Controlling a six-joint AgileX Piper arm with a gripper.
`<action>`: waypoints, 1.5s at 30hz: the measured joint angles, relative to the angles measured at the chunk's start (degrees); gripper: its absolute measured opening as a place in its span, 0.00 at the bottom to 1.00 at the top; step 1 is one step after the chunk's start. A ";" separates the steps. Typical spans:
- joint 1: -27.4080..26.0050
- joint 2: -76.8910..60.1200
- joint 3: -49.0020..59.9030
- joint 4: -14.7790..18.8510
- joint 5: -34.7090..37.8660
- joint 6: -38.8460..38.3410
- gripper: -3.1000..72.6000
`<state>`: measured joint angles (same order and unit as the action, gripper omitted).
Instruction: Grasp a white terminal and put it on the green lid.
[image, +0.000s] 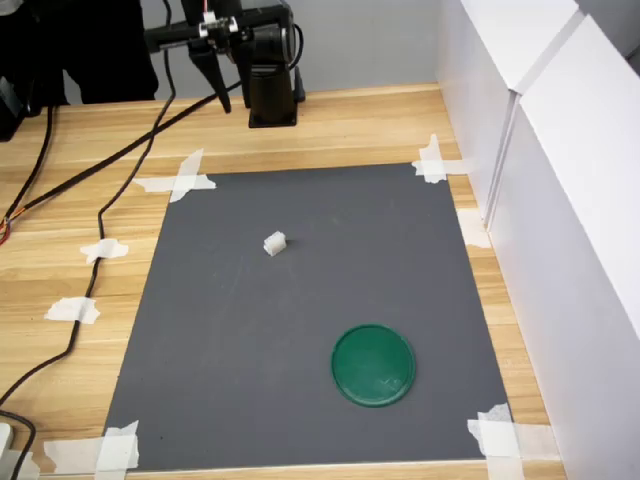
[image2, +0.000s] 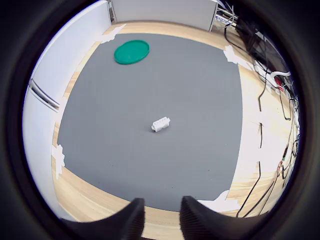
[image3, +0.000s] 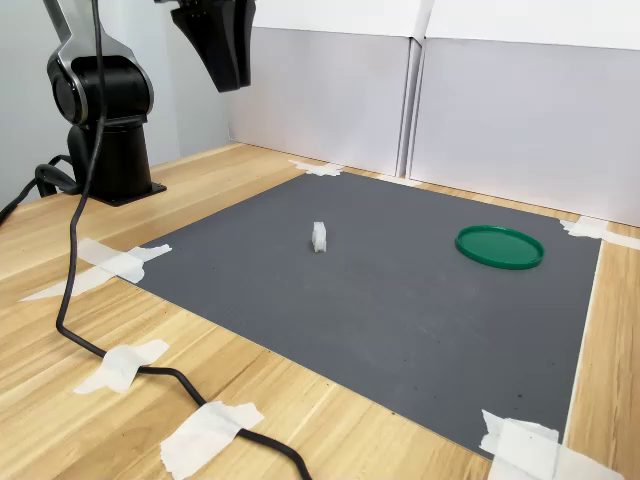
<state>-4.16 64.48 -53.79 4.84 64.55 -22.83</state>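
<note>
White terminal (image: 275, 243) lies on grey mat (image: 250, 380), near mat centre, well apart from green lid (image: 373, 365). Lid flat on mat, toward the first exterior view's lower right. Gripper (image2: 162, 216) raised above wooden surface (image: 340, 125) near arm base (image: 271, 95), fingers parted, holding nothing.

The arm (image3: 100, 90) is running off the second exterior view's top edge, its upper links unseen. In the wrist view the gripper (image2: 161, 220) is showing only two dark fingertips at the frame's edge. The white terminal (image: 275, 243) is appearing too small for detail.
</note>
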 joint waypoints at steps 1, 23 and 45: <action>0.00 1.65 -0.22 0.32 -0.55 -0.08 0.63; 0.00 25.35 -0.75 4.79 -17.51 -2.63 0.98; 0.00 28.20 -5.09 5.91 -16.37 -3.41 0.98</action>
<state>-4.16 92.68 -58.89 10.75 48.18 -26.24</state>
